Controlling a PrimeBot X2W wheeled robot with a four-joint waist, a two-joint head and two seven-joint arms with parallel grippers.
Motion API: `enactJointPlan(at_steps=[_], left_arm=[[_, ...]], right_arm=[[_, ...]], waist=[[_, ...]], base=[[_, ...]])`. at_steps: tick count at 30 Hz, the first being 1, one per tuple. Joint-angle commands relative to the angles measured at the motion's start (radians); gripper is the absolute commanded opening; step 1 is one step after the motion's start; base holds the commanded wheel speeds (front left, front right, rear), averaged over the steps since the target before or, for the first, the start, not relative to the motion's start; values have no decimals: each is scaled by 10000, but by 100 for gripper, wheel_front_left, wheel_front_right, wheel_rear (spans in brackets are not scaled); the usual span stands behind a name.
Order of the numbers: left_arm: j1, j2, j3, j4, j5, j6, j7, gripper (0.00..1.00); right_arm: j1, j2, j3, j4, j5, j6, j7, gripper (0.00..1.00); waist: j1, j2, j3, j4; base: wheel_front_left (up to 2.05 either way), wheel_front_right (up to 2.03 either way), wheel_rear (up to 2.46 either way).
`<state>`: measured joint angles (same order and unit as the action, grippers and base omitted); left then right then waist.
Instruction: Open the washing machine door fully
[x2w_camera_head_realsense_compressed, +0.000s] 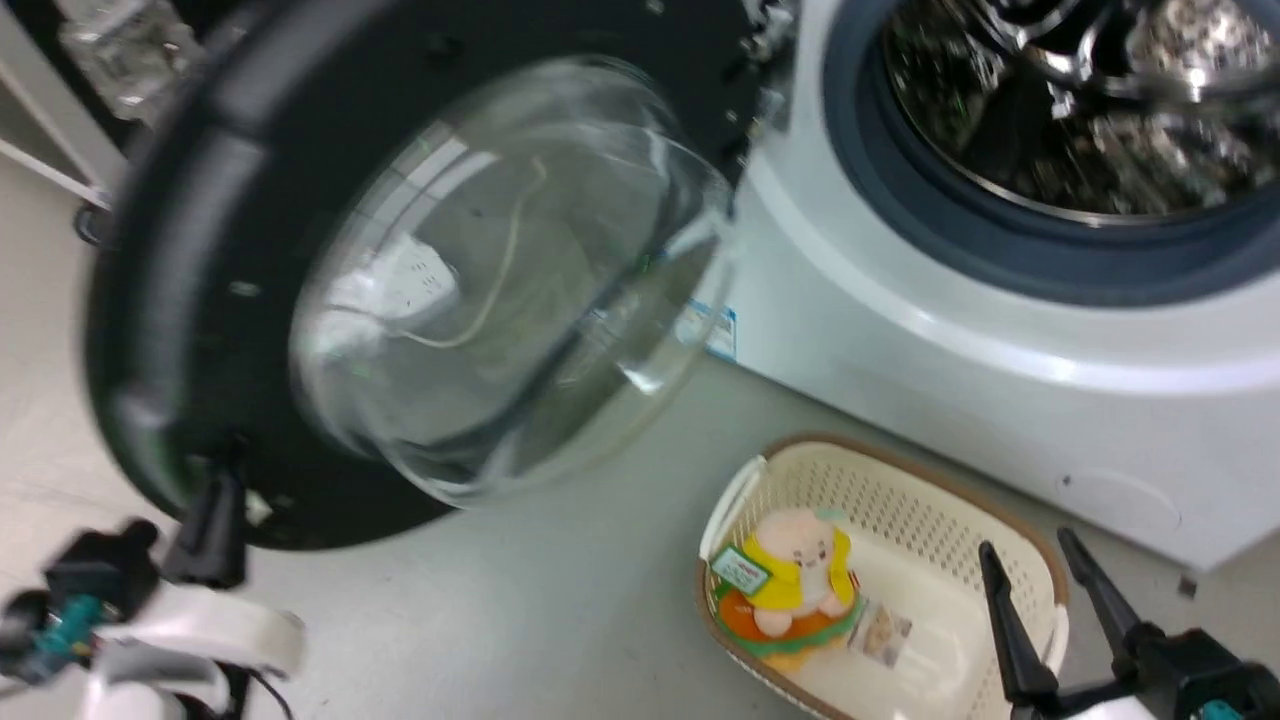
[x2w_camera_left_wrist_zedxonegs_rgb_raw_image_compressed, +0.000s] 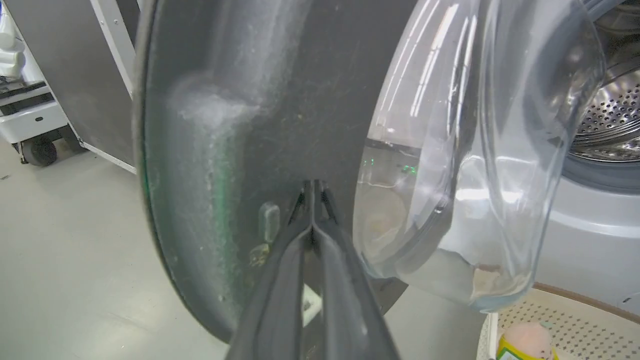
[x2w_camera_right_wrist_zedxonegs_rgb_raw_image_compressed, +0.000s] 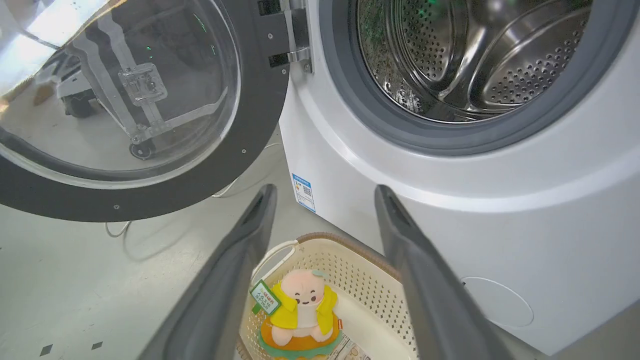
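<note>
Though already swung well clear of the drum opening (x2w_camera_head_realsense_compressed: 1060, 120), the washing machine door (x2w_camera_head_realsense_compressed: 190, 250) may not be at its stop. It hangs off its hinge (x2w_camera_right_wrist_zedxonegs_rgb_raw_image_compressed: 297, 35) at the left of the washing machine (x2w_camera_head_realsense_compressed: 1000, 370), inner face and glass bowl (x2w_camera_head_realsense_compressed: 500, 280) turned toward the camera.

- Progress, as I judge it: most of the swing is done. What remains is a last push outward to the hinge limit, if any travel is left.
- Left gripper (x2w_camera_left_wrist_zedxonegs_rgb_raw_image_compressed: 312, 195): fingers pressed together, tips at the door's inner face near its lower rim. They look to be touching it, but contact is hard to confirm.
- Right gripper (x2w_camera_right_wrist_zedxonegs_rgb_raw_image_compressed: 325, 192): fingers spread apart, holding nothing, hovering over the cream basket (x2w_camera_head_realsense_compressed: 900, 470) on the floor in front of the machine. A plush toy (x2w_camera_head_realsense_compressed: 800, 580) lies inside.

Hard to read: the head view is motion-smeared. The door's top edge is cut off, its outer face is hidden, and the hinge stop cannot be seen.
</note>
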<state>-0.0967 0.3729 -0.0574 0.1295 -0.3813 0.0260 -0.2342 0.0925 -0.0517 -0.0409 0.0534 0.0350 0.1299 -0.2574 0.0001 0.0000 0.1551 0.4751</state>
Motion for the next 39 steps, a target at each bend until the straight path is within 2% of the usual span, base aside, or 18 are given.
enactJointPlan(at_steps=[1, 5, 12, 20, 25, 29, 35, 39], left_arm=[[-275, 115, 115, 176, -77, -66, -69, 0], [-1251, 691, 588, 1363, -276, -431, -158, 0], [-2903, 1483, 1315, 3274, -449, -813, -254, 0], [-4036, 1904, 1914, 4469, -201, -1152, -272, 0], [-3894, 1750, 2177, 4198, 265, -1246, -274, 0], [-3349, 1396, 2326, 3371, 652, -1288, -274, 0], [-2109, 445, 2119, 1301, 1033, -1349, -274, 0], [-1153, -355, 1578, -41, 1024, -1384, -275, 0]], right_arm=[[-211, 14, -8, -72, -76, 8, -43, 100], [-480, 14, -34, -141, -346, 8, -43, 100], [-796, 14, -68, -226, -644, 8, -43, 100], [-994, 15, -149, -281, -726, 8, -44, 100], [-998, 15, -189, -380, -563, 8, -44, 100], [-932, 15, -173, -456, -346, 8, -44, 100], [-774, 15, -197, -682, 156, 8, -44, 100], [-628, 15, -188, -952, 419, 8, -44, 100]], waist=[[-1, 0, 450, -361], [-1, 0, 973, -630], [-1, 0, 1630, -971], [-1, 0, 1894, -1269], [-1, 0, 1644, -1429], [-1, 0, 1129, -1585], [-1, 0, 121, -1971], [-1, 0, -466, -2387]], base=[[0, 0, 0], [0, 0, 0], [0, 0, 0], [0, 0, 0], [0, 0, 0], [0, 0, 0], [0, 0, 0], [0, 0, 0]])
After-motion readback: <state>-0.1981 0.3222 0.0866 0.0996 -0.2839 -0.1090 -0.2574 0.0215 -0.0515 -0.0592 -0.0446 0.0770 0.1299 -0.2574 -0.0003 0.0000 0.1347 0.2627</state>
